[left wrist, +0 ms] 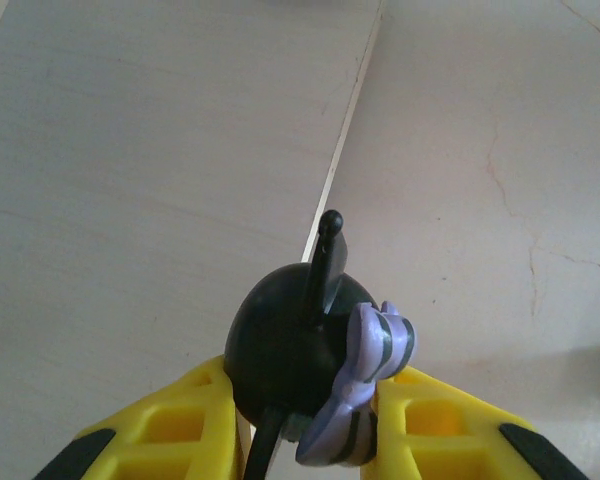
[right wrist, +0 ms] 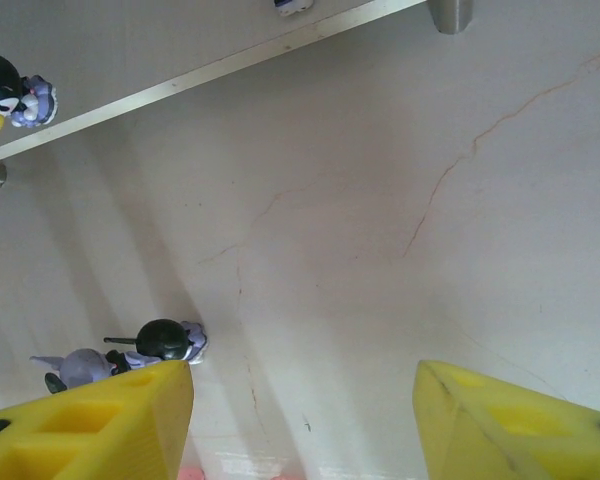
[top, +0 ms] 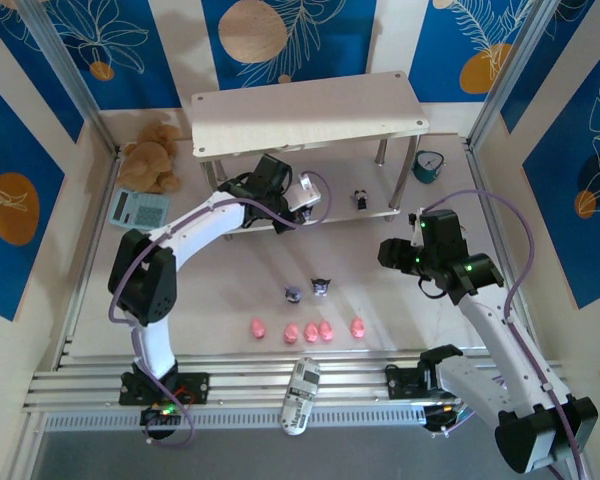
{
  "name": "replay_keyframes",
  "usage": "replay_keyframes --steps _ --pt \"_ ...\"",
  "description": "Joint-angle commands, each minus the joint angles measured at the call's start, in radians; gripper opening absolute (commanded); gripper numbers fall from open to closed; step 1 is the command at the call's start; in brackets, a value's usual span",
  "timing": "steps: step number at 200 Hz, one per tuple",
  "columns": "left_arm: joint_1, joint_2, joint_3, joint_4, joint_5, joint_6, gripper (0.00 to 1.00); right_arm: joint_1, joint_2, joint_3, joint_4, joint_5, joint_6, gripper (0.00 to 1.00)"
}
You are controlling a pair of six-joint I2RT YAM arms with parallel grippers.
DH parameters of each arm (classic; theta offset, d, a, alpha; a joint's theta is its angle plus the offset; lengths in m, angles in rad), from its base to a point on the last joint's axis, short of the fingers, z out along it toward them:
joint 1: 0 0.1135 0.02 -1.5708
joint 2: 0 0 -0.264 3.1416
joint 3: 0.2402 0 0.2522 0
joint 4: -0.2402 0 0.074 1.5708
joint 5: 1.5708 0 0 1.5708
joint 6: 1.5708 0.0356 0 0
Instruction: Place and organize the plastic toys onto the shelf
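My left gripper [left wrist: 308, 375] is shut on a dark purple-and-white figurine [left wrist: 290, 335] with a lilac bow, held just above the front edge of the lower board of the shelf [top: 310, 115]. In the top view, that left gripper [top: 310, 200] reaches under the top board. Another figurine [top: 361, 198] stands on the lower board to its right. Two more figurines [top: 293, 293] [top: 322, 286] sit on the table, with several pink pigs [top: 311, 330] in a row nearer me. My right gripper [right wrist: 300, 375] hovers open over the table, the two loose figurines [right wrist: 165, 340] off its left finger.
A brown teddy bear [top: 152, 155] and a teal calculator [top: 138, 208] lie left of the shelf. A small teal clock [top: 429, 166] stands at its right end. A white remote-like device [top: 300, 395] rests on the front rails. A metal shelf leg [right wrist: 450, 12] stands ahead of the right gripper.
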Motion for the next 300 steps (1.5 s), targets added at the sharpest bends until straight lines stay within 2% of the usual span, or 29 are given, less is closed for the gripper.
replay_keyframes --steps 1,129,235,300 --pt "-0.011 0.038 0.062 0.037 0.043 0.025 0.22 -0.010 -0.013 -0.004 0.005 -0.008 0.011 0.61" --pt "-0.071 0.239 0.240 0.098 0.029 0.026 0.24 -0.047 -0.002 -0.030 0.032 -0.036 -0.006 0.61" --pt "-0.074 0.310 0.300 0.151 -0.026 0.032 0.25 -0.076 -0.009 -0.048 0.053 -0.074 -0.007 0.61" --pt "-0.073 0.343 0.359 0.095 0.008 0.037 0.30 -0.083 -0.007 -0.052 0.059 -0.082 -0.006 0.61"
